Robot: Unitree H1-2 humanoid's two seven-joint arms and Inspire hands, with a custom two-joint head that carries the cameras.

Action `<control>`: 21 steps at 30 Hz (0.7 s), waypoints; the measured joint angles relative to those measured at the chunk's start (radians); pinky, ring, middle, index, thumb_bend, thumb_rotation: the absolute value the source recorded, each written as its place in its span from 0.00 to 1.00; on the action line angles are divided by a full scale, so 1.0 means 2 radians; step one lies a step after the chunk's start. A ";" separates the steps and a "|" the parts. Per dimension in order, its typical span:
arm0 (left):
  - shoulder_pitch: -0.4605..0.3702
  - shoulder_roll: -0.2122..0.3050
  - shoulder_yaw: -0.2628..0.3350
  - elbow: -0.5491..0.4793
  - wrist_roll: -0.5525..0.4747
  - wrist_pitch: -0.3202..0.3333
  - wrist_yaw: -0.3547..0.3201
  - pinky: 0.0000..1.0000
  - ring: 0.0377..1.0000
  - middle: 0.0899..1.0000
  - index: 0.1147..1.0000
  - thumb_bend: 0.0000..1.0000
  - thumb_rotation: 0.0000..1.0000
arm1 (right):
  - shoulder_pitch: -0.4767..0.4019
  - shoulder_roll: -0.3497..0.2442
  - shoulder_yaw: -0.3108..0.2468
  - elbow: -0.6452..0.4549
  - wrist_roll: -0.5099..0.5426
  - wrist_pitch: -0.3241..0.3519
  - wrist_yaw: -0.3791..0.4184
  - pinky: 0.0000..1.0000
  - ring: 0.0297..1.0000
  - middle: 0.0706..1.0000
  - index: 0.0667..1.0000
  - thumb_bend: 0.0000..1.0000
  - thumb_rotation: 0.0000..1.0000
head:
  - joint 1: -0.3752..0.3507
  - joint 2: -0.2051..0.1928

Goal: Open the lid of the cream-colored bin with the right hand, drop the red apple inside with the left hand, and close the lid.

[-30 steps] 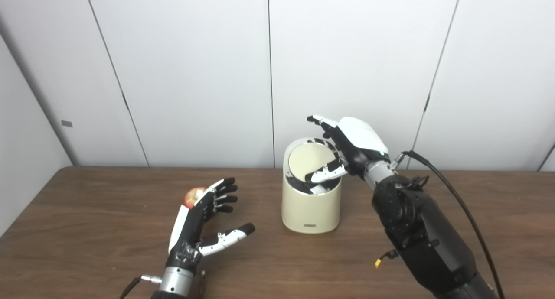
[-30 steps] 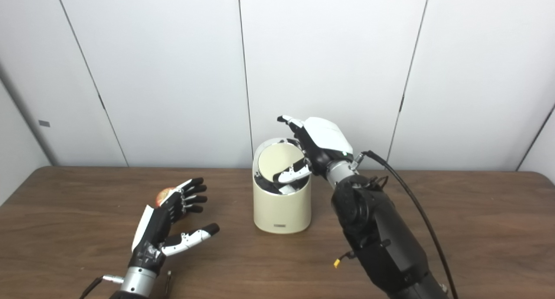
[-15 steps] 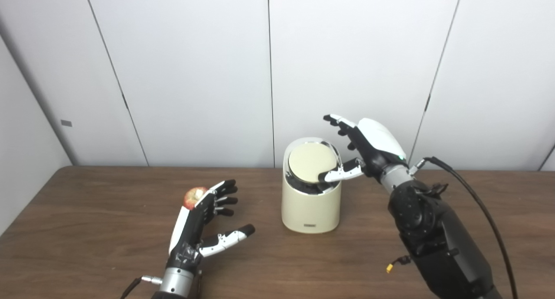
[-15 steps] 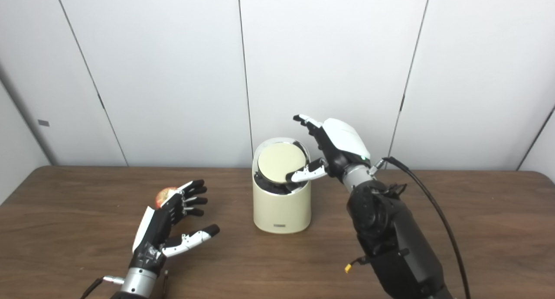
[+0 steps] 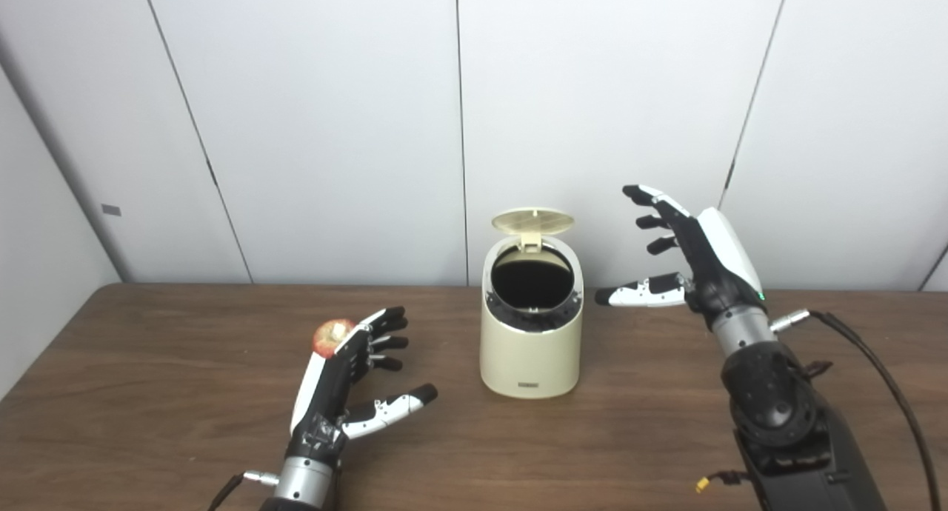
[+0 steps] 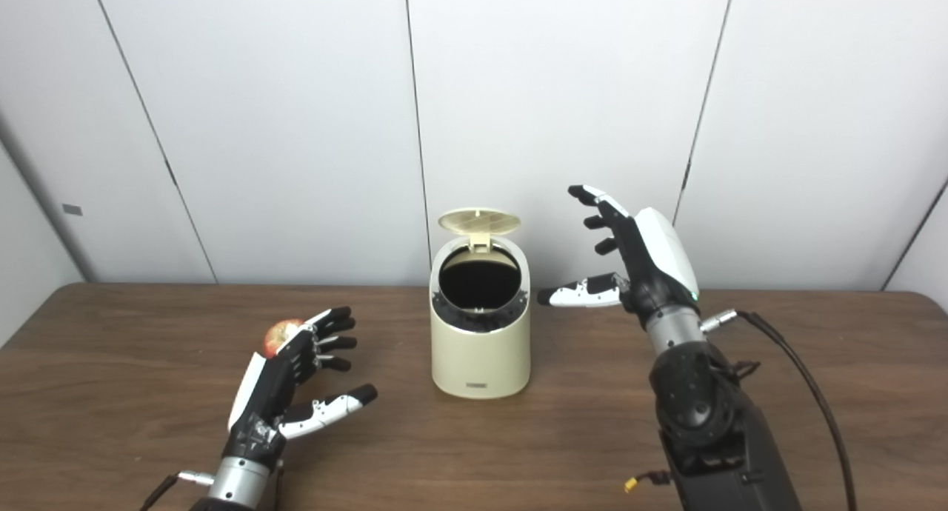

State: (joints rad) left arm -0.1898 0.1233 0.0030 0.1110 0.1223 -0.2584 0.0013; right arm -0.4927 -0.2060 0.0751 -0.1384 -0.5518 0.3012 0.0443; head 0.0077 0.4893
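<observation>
text: none legible | bin (image 5: 530, 348): small dark label low on its front wall, just above the base, too small to read | wall left of bin: small grey plate (image 5: 112, 210), no letters made out | hands, apple, table: no print, numbers or signs to be read

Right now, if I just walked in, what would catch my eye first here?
Probably the cream-colored bin mid-table, its lid flipped up over a dark opening. Right of it the right hand hangs open in the air; to the left, the left hand is spread beside a red apple.
</observation>
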 measured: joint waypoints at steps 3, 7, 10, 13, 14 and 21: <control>0.000 0.000 0.000 0.000 0.001 0.000 0.000 0.65 0.75 0.80 0.83 0.80 0.23 | 0.030 -0.003 -0.015 -0.011 0.012 -0.013 -0.010 0.66 0.81 0.88 0.86 0.71 0.07 | 0.000 0.000; 0.000 0.001 0.000 0.000 0.003 0.000 0.002 0.66 0.75 0.80 0.84 0.80 0.22 | 0.065 0.002 -0.029 -0.010 0.032 -0.024 -0.033 0.65 0.78 0.86 0.86 0.76 0.11 | -0.001 -0.001; 0.000 0.001 0.000 0.000 0.003 0.000 0.001 0.65 0.74 0.80 0.83 0.80 0.22 | 0.081 0.011 -0.032 0.006 0.047 -0.059 -0.052 0.63 0.77 0.85 0.87 0.77 0.18 | -0.002 -0.001; 0.000 0.001 0.000 0.000 0.002 0.000 0.001 0.65 0.73 0.80 0.83 0.79 0.22 | 0.098 0.016 -0.035 0.020 0.068 -0.091 -0.063 0.66 0.79 0.85 0.86 0.78 0.20 | 0.001 -0.002; 0.000 0.001 0.000 0.000 0.002 0.000 0.000 0.66 0.73 0.80 0.84 0.79 0.22 | 0.105 0.018 -0.036 0.028 0.078 -0.110 -0.066 0.67 0.79 0.85 0.86 0.78 0.21 | 0.002 -0.002; 0.000 0.003 0.000 0.000 0.002 0.000 0.000 0.65 0.75 0.80 0.83 0.79 0.21 | 0.150 0.027 -0.030 0.087 0.094 -0.188 -0.083 0.67 0.78 0.85 0.88 0.78 0.25 | 0.003 -0.004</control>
State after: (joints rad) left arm -0.1898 0.1299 0.0032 0.1108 0.1264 -0.2576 0.0006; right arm -0.1926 -0.1513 0.0155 0.0362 -0.3638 -0.0751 -0.1226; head 0.0138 0.4817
